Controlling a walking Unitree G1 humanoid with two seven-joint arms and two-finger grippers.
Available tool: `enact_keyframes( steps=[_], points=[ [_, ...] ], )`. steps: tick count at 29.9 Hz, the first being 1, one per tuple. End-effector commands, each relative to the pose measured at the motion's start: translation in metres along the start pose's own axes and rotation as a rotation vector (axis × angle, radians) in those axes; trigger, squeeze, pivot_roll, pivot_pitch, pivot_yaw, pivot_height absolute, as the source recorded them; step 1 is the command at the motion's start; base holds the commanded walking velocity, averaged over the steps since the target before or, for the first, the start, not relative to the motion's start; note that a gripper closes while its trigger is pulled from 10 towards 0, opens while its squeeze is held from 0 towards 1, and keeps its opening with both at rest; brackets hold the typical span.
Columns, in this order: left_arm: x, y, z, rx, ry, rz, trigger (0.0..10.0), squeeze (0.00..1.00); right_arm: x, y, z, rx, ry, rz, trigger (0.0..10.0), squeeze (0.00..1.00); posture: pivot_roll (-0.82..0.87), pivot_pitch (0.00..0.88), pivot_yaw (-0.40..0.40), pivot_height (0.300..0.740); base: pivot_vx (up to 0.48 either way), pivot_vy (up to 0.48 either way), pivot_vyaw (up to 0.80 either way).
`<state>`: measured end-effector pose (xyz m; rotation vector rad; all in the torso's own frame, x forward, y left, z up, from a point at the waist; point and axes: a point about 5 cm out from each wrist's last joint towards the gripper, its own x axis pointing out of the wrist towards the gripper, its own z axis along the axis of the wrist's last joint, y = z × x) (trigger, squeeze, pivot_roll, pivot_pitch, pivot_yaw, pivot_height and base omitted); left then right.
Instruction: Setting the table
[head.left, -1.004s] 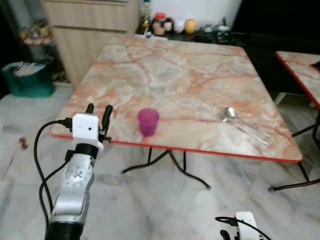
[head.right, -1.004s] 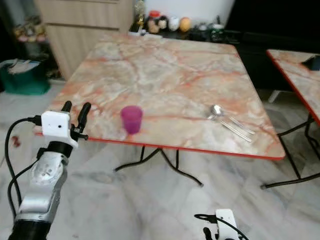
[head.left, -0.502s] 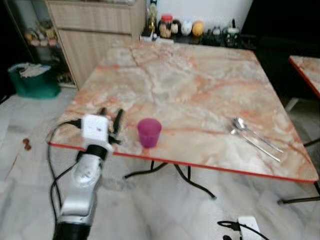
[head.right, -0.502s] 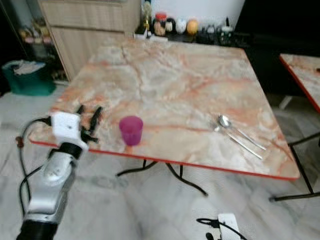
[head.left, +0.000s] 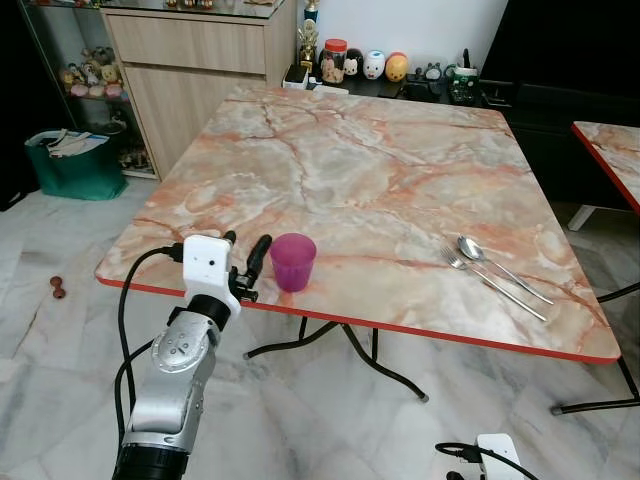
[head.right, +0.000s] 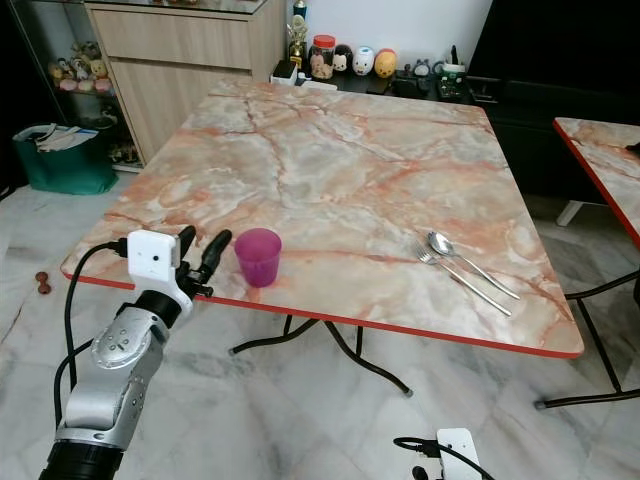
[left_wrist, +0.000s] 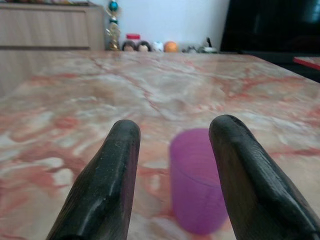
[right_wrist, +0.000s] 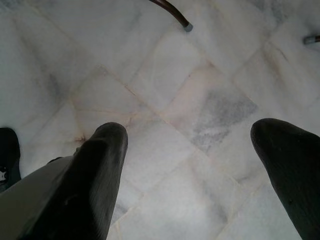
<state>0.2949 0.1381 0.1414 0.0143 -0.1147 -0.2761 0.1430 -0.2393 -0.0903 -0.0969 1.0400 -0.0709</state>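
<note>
Marble-look table with red edging stood on a white tiled floor. Purple plastic cup sat upright near the front edge; spoon and fork lay side by side well apart to its right. Left gripper hovered just beside the cup, fingers spread, holding nothing. Right gripper hung low over the floor, fingers wide. Setting looked partly done: no plate out, cup not yet gripped.

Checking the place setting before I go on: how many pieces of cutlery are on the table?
2. A spoon and a fork lie side by side near the table's front right edge, well right of the purple cup. Nothing seems hidden.
</note>
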Motion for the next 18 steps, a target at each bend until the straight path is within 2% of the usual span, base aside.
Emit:
enact_keyframes(
  steps=[1,6,11,12,16,18],
  points=[
    [0.002,-0.003,0.005,0.0,-0.007,-0.008,10.0,1.0,0.0,-0.002,0.0,-0.01,0.003,-0.005,10.0,0.0,0.12,0.0,-0.076,0.74,0.0,0.0,0.0],
    [0.01,0.0,0.008,-0.049,0.01,0.031,10.0,1.0,0.0,-0.002,0.0,-0.013,0.005,-0.002,10.0,0.0,0.12,0.0,-0.072,0.74,0.0,0.0,0.0],
    [0.016,0.002,0.005,-0.048,0.055,0.064,10.0,1.0,0.0,-0.001,0.0,-0.013,0.006,-0.001,10.0,0.0,0.11,0.0,-0.07,0.74,0.0,0.0,0.0],
    [0.023,0.003,0.003,-0.058,0.085,0.094,10.0,0.0,0.0,-0.001,0.0,-0.016,0.007,0.0,10.0,0.0,0.12,0.0,-0.069,0.74,0.0,0.0,0.0],
    [0.029,0.0,0.001,-0.057,0.117,0.091,10.0,0.0,0.0,-0.001,0.0,-0.018,0.008,0.001,10.0,0.0,0.12,0.0,-0.07,0.74,0.0,0.0,0.0],
    [0.035,-0.002,-0.001,-0.091,0.156,0.098,10.0,0.0,0.0,0.0,0.0,-0.017,0.009,0.002,10.0,0.0,0.12,0.0,-0.069,0.74,0.0,0.0,0.0]
  ],
)
